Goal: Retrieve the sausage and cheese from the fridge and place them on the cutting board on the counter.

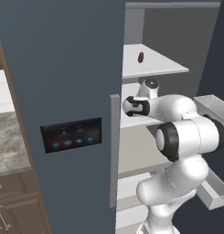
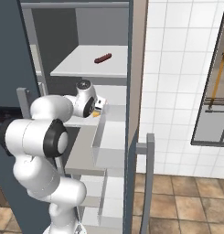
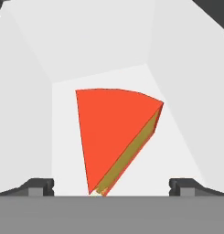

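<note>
- Fingertips (image 3: 40,186) first: two small dark blocks at the bottom of my hand view, set as wide apart as my gripper (image 3: 111,187) goes, nothing between the pads and nothing held.
- Cheese (image 3: 114,137) lies just beyond them, between the two tips: a flat wedge, broad face smooth and red-orange, one thin side showing dull yellow. Its sharp point aims back toward my hand, its curved rind edge faces away, so its long axis runs along my reach.
- Shelf (image 3: 177,137) under it is plain matte white, with pale walls closing in at the sides and back.
- My arm, glossy white with dark joints, reaches into the open fridge (image 1: 63,68) at the middle shelf; from the right base view a scrap of yellow shows at my wrist.
- Sausage (image 1: 141,57) sits one shelf higher and farther back, a short dark maroon link, rounded at both ends, lying on its side across the white shelf.
- Fridge door is flat slate-blue, with a grey bar handle (image 1: 114,151) and a black panel (image 1: 71,134) lit with blue dots.
</note>
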Controlling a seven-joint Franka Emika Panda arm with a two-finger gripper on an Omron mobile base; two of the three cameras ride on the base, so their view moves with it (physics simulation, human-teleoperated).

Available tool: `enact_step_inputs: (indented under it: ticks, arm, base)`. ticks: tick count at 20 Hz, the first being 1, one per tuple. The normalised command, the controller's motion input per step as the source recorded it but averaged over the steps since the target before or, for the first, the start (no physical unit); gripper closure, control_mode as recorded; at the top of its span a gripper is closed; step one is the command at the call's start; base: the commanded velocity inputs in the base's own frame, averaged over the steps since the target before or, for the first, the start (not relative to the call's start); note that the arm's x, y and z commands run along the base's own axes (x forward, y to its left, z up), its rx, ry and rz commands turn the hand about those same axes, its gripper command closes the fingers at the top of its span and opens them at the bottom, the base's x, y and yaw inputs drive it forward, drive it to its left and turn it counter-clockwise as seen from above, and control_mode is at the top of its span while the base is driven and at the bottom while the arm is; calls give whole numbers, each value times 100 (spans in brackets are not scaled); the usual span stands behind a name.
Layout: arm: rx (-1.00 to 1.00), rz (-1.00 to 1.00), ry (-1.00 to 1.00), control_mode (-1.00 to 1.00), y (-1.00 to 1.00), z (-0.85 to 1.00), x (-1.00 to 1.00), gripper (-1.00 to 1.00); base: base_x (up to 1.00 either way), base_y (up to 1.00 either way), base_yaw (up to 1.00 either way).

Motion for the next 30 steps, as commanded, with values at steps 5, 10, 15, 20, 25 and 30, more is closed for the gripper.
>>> enact_step_inputs:
  ticks: [5,10,15,20,25,30]
  arm:
    - [0,0,0,-100,0,-4,33,-100]
    - [0,0,0,-100,0,-28,13,-100]
    - [0,0,0,-100,-1,-28,5,-100]
    - [0,0,0,-100,0,-19,13,100]
    - [0,0,0,-100,-2,0,2,100]
    - [0,0,-3,-100,0,-5,-5,100]
  base:
    - [0,0,0]
    - [0,0,0]
    - [0,0,0]
    - [0,0,0]
    - [0,0,0]
    - [0,0,0]
